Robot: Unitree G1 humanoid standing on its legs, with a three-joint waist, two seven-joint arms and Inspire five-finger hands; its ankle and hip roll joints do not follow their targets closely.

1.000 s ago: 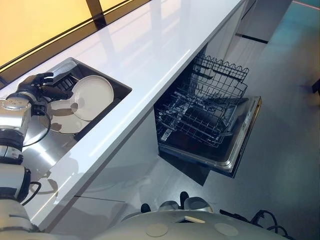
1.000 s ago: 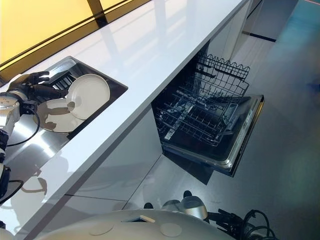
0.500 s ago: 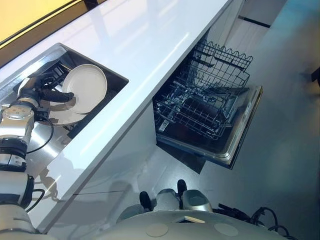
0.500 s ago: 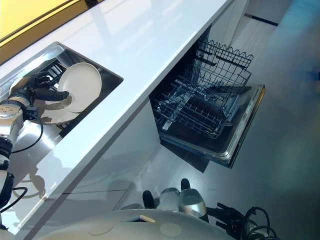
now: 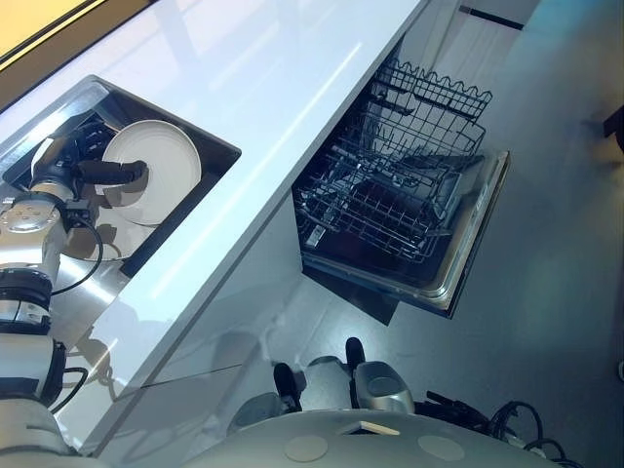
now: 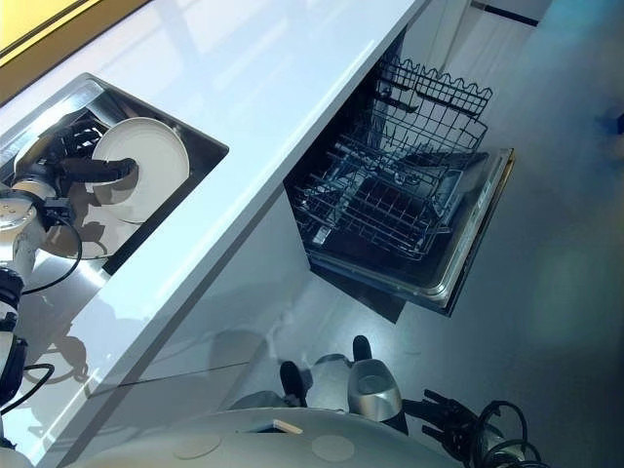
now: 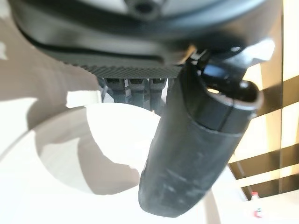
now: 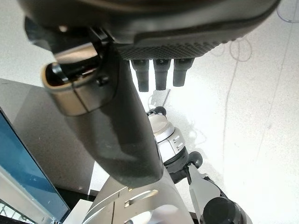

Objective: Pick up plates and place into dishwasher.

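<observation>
Plate: one, round and pale, resting tilted in the sink, with its face turned up toward your head cameras. Holder: none yet; your open left hand reaches into the sink from its left end, wrist roughly level with the plate's middle. Grip, as your left wrist view shows it: the thumb lies straight across the front face, and the fingers pass behind the rim, so the plate is between the two but not yet pinched. Second plate: pale, lying flat low in the sink beneath the first one, partly in shadow. Counter: white and glossy, running away from you with the sink set into it. Dishwasher: under the counter, well apart from the sink on the right, with its door dropped flat. Lower rack: wire, drawn out over the door. Upper rack: wire, drawn out above and behind the lower one. Both racks are empty. Right hand: hanging over the pale floor, thumb out, fingers loosely straight, holding nothing.
</observation>
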